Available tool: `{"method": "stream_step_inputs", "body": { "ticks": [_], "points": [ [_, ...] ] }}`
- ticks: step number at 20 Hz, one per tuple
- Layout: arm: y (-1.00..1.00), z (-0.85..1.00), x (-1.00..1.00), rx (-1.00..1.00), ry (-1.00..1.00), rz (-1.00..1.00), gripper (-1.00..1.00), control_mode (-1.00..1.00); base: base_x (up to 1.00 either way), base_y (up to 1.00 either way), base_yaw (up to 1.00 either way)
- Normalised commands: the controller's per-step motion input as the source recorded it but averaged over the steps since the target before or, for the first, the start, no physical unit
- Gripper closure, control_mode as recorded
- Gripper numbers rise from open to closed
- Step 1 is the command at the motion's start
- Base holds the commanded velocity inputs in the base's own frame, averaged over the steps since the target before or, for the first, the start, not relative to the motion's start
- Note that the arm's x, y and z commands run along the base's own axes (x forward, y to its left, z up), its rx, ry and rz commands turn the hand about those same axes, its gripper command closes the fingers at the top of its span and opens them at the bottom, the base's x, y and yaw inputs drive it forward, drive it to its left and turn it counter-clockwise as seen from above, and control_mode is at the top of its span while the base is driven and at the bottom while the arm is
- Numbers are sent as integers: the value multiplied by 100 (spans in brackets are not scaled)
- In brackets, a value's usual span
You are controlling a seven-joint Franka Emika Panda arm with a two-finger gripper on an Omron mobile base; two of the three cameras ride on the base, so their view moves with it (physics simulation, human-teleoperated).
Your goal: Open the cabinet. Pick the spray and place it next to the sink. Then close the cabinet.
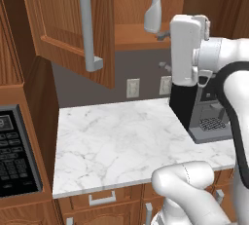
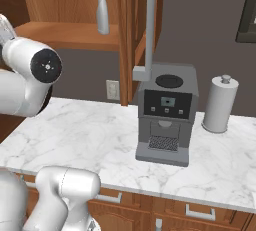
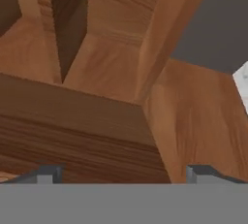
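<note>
**Operator:** Spray (image 1: 153, 6) first: it stands upright on the cabinet's (image 1: 73, 19) open shelf, long axis vertical, white trigger nozzle at the top. From the left base camera the nozzle seems to point off to the left; from the right base camera I can't really confirm that.

**Spotter:** And where does it lie from the fingers?

**Operator:** My hand camera looks at bare wood, the underside and side panels of the cabinet, and no bottle. The two dark fingertips (image 3: 46, 173) sit far apart at the bottom of that picture, so my gripper (image 3: 127, 174) is spread wide with nothing between the jaws. I judge the spray is above the hand and to its left (the white wrist hangs just beside the shelf edge, below the bottle's base).

**Spotter:** Doors?

**Operator:** Both swung open, grey bar handles (image 1: 86, 24) out toward me. The coffee machine (image 2: 165, 117) is on the counter (image 1: 116, 141) underneath, the paper towel roll (image 2: 220, 104) beyond it.

**Spotter:** So the next move?

**Operator:** Probably lift and turn the hand toward the bottle, then take it across its upright body.
</note>
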Motion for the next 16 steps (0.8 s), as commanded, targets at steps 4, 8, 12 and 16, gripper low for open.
{"method": "stream_step_inputs", "body": {
  "ticks": [4, 8, 12, 16],
  "points": [
    [37, -5, 48, 15, 8, 15, -100, -100, 0, 0, 0],
    [54, 0, 31, 2, 5, 20, -100, -100, 0, 0, 0],
    [59, 0, 28, 0, 8, 22, -100, -100, 0, 0, 0],
    [52, 1, 24, 0, 14, 23, -100, -100, 0, 0, 0]
  ]
}}
